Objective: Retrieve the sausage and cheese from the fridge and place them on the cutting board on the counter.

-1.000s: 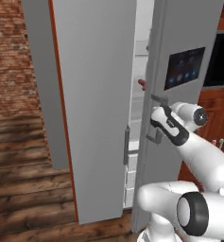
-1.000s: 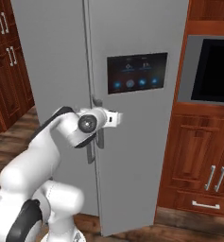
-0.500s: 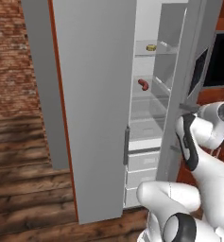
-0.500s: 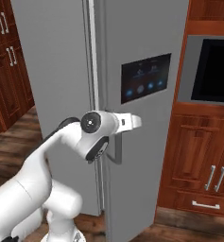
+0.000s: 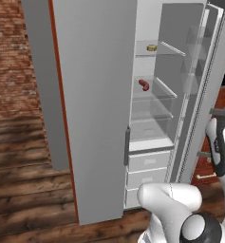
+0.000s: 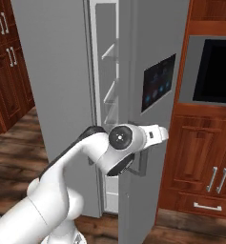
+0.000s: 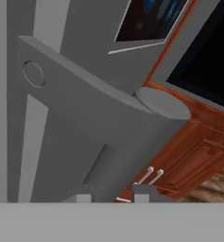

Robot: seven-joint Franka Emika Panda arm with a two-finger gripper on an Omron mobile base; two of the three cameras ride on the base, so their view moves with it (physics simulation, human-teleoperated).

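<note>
- Fridge (image 5: 99, 95): right door swung open, glass shelves exposed.
- Sausage (image 5: 144, 85): lying on middle shelf.
- Cheese (image 5: 152, 48): resting on shelf above.
- Gripper (image 7: 114, 197): fingers open against door handle (image 6: 142, 164).
- Door touchscreen (image 6: 158, 82): icons illegible.

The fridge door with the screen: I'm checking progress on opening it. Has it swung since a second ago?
Yes. The fridge door has swung outward from the left door, exposing the shelves and the sausage.
</note>
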